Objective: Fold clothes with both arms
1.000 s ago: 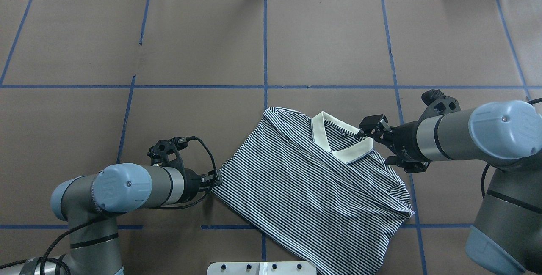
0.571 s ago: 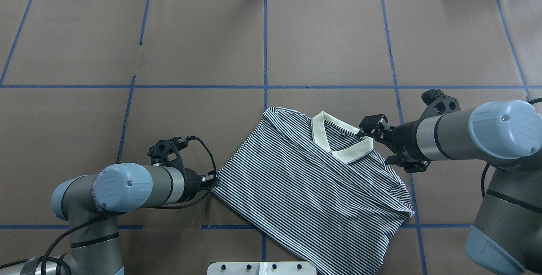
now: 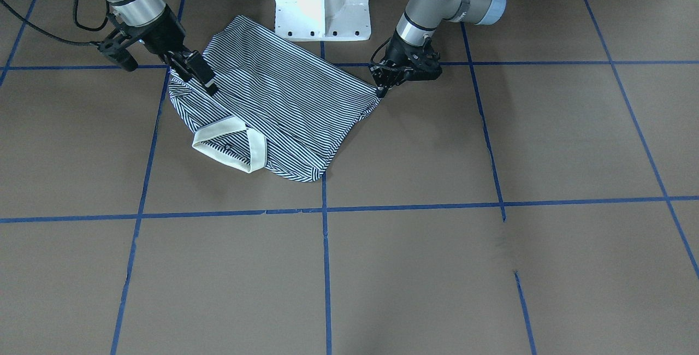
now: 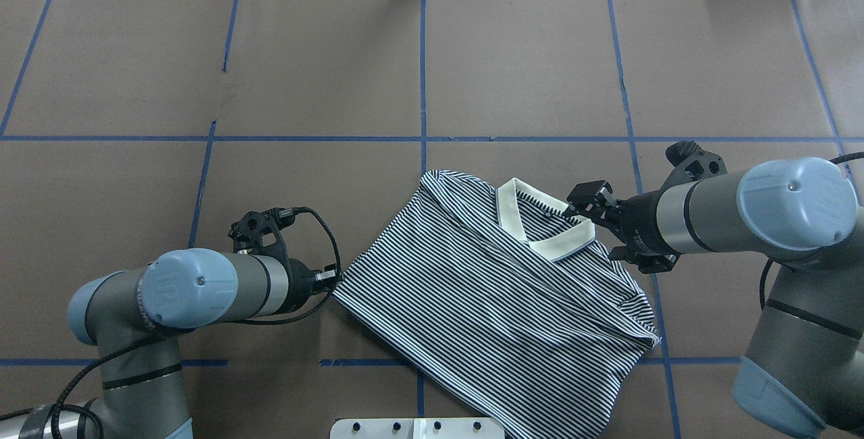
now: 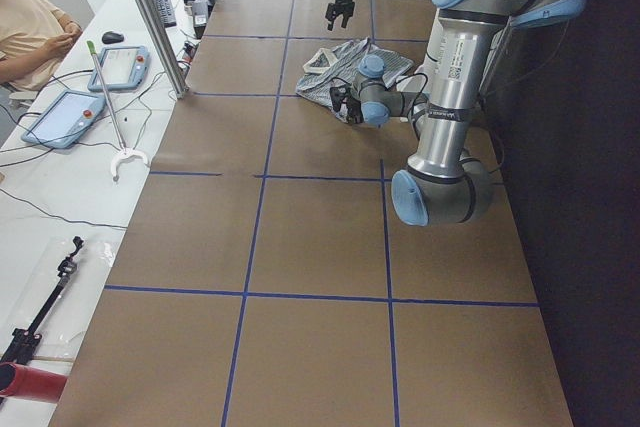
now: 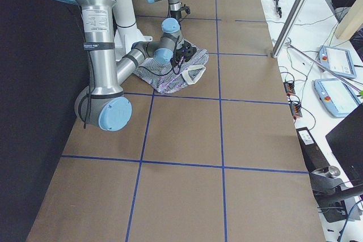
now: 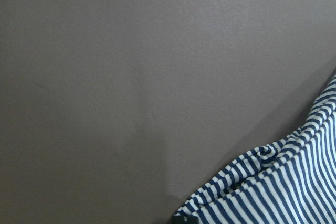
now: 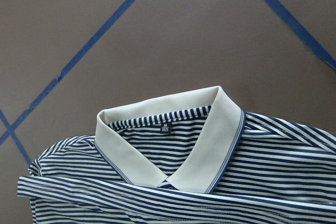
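Polo shirt lies on the bench, near-centre, with one corner just beside the white pedestal. The fabric is a thin knit with fine navy-and-white stripes. It's folded into a skewed four-sided shape, with soft ridges down its right side and a sharp right corner landing on a blue tape line. The collar is plain cream and stiffer, with thin navy piping near the edge. It opens in a V toward the far side, and in the right wrist view you can see a small dark size tag inside it. The left claw is pinched narrow on the shirt's left hem corner, low to the bench. The left wrist view shows the stripes bunching into a small curl at its tip. The right claw sits over the shoulder edge just beside the collar's right point. It's wide open, and it hasn't any cloth. The bench cover is matte brown paper with faint creases, taped into big rectangles. The shirt spans parts of the near cells either side of the centre line. Past the collar you've got the far row of cells as open brown surface. There's also wide room toward both bench ends outside the two arms.
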